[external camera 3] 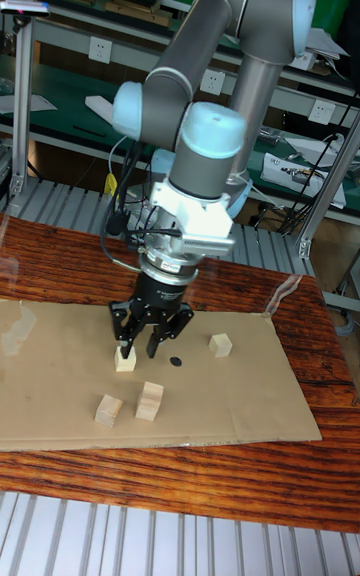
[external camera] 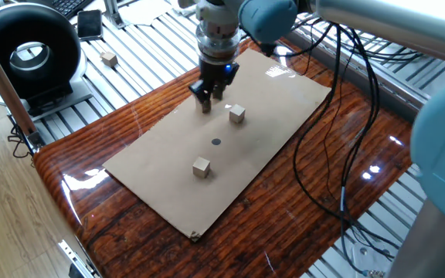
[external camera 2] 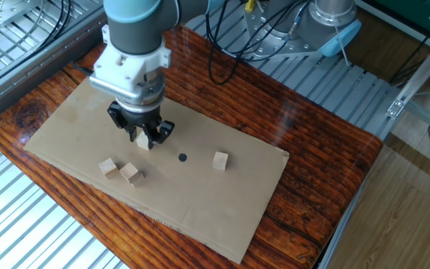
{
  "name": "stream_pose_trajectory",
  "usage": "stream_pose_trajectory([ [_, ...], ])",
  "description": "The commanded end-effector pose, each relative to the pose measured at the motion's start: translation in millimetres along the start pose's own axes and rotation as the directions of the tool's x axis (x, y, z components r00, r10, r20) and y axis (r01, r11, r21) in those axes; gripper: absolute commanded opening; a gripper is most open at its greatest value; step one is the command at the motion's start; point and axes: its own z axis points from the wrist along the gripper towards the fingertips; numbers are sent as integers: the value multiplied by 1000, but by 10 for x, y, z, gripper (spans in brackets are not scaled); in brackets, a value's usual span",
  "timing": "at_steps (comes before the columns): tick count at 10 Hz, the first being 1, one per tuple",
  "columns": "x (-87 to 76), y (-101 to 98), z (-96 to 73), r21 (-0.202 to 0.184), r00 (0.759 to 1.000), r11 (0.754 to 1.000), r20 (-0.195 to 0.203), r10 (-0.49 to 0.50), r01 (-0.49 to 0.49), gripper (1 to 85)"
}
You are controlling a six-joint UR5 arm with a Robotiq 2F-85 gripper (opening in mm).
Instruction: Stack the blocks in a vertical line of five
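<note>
Hovering above the cardboard sheet (external camera: 280, 100), the gripper (external camera 3: 140, 341) is caught with its dark fingers (external camera 3: 119, 332) spread apart and nothing clamped between them. The sheet is flat, matte and tan. It is laid across a glossy, ridged, red-brown wooden table (external camera: 76, 174), and a small black dot (external camera 2: 183, 158) is marked near its middle.

The blocks are plain light wooden cubes with sharp edges and bare faces. The nearest block (external camera 3: 124, 361) is seen on the cardboard just under the left-hand fingertip in the tall fixed view. In the other fixed view it shows through the gap between the fingers, left of the dot. Whether a finger touches it cannot be told.

A second block (external camera 2: 108, 166) and a third block (external camera 2: 131, 173) are set close together at the lower left of the other fixed view, below the gripper and apart from it. A fourth block (external camera 2: 220, 160) is found alone to the right of the dot, well away from the fingers. A fifth block (external camera: 110, 58) is spotted off the table altogether, on the ribbed metal slats (external camera: 141, 54) at the upper left of one fixed view, far from the gripper.

Black cables (external camera: 327, 116) are draped over the table's right side.
</note>
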Motion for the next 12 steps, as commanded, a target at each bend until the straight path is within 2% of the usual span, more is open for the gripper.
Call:
stream_pose_trajectory([
  [1,58,-92,86,-5,998,999,42,-54,54,457],
  [3,47,-101,98,-5,998,999,44,-46,46,453],
  [8,133,-75,128,-52,999,998,18,-31,32,397],
  [9,149,-56,104,-69,1000,997,15,-23,24,397],
  [12,169,-63,93,-81,1000,997,10,0,1,407],
])
